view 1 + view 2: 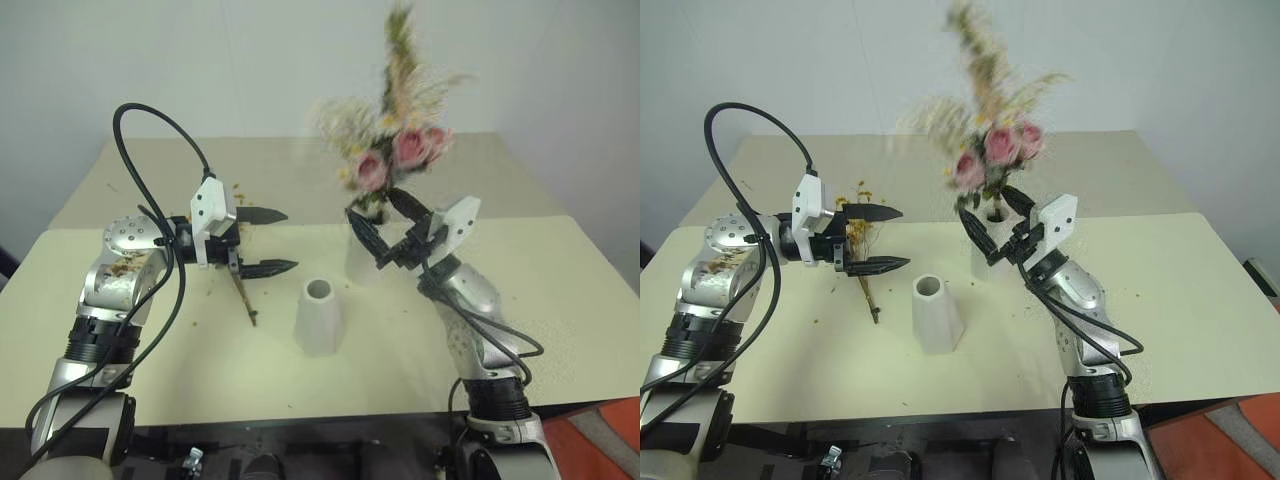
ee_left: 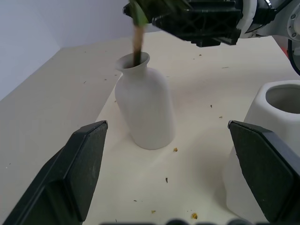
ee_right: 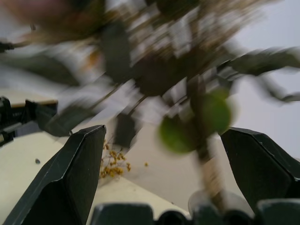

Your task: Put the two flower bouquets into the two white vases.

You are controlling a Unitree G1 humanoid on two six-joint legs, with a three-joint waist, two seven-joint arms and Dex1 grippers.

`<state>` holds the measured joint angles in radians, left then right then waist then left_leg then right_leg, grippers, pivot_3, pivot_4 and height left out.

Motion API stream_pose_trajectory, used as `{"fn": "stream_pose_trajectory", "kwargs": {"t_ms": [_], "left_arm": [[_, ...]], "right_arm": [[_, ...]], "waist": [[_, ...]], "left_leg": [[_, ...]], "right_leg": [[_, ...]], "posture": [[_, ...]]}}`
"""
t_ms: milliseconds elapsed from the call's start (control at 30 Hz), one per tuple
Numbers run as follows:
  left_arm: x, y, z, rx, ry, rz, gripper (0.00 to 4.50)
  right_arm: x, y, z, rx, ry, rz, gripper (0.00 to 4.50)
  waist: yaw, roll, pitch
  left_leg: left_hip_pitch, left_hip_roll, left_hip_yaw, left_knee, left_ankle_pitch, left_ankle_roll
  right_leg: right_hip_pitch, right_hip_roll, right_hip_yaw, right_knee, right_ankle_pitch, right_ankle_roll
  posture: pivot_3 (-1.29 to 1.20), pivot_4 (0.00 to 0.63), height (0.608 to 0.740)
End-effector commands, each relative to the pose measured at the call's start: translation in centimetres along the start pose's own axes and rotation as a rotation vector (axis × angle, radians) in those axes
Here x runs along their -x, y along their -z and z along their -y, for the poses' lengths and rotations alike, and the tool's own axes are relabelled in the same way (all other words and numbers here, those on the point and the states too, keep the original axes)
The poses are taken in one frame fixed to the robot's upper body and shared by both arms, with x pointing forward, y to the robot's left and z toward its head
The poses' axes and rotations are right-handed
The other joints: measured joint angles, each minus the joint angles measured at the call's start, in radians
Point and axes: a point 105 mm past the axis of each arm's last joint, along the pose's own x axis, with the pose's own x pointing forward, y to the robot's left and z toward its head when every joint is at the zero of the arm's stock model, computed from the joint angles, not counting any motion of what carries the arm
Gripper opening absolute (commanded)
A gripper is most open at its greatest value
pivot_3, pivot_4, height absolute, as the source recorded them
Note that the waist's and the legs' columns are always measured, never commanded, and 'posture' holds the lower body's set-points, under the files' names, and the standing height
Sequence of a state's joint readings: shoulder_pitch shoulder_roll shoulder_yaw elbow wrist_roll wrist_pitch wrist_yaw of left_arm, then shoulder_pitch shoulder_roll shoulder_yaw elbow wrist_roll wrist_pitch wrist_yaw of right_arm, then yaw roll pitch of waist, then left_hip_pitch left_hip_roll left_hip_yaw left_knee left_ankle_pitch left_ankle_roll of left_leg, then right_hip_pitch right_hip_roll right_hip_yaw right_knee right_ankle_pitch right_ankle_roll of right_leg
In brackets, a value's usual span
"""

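Pink-rose bouquet point(image 1: 395, 150) in bottle vase point(image 2: 145, 110), between spread right fingers point(image 1: 368, 238)

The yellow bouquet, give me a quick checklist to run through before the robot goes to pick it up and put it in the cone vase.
1. Pink rose bouquet stem dropping into the bottle-shaped vase: ok.
2. Right tool open beside that stem, not gripping it: ok.
3. Left tool open and holding nothing: ok.
4. Cone-shaped vase upright, mouth free: ok.
5. Yellow bouquet lying on the table under the left tool: ok.
6. Bouquet's blossom end free of the left arm: cannot tell.
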<state>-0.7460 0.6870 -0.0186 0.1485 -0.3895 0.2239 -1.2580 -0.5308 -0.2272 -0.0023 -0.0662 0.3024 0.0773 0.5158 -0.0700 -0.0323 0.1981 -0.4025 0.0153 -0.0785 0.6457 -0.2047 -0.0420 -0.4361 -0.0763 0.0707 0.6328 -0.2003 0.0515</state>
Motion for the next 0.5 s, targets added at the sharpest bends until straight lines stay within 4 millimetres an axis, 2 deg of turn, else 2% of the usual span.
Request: {"fn": "stream_pose_trajectory", "kwargs": {"t_ms": [33,333,500], "left_arm": [[0.4,-1.2,-0.4,-0.047,-0.016,0.014,4.50],[0.6,-1.0,-0.2,-0.045,-0.025,0.007,4.50],[0.7,-0.9,-0.2,-0.042,-0.030,0.006,4.50]], "right_arm": [[-0.7,-0.5,1.2,0.082,0.058,-0.026,4.49],[-0.8,-1.7,1.9,0.085,0.065,-0.013,4.49],[-0.5,-2.1,1.4,0.106,0.033,-0.031,4.49]], "waist": [[0.000,0.000,0.000],[0.000,0.000,0.000],[0.000,0.000,0.000]], "left_leg": [[0.000,0.000,0.000,0.000,0.000,0.000],[0.000,0.000,0.000,0.000,0.000,0.000],[0.000,0.000,0.000,0.000,0.000,0.000]], "right_leg": [[0.000,0.000,0.000,0.000,0.000,0.000],[0.000,0.000,0.000,0.000,0.000,0.000],[0.000,0.000,0.000,0.000,0.000,0.000]], "posture": [[0.00,0.150,0.740],[0.00,0.150,0.740],[0.00,0.150,0.740]]}}
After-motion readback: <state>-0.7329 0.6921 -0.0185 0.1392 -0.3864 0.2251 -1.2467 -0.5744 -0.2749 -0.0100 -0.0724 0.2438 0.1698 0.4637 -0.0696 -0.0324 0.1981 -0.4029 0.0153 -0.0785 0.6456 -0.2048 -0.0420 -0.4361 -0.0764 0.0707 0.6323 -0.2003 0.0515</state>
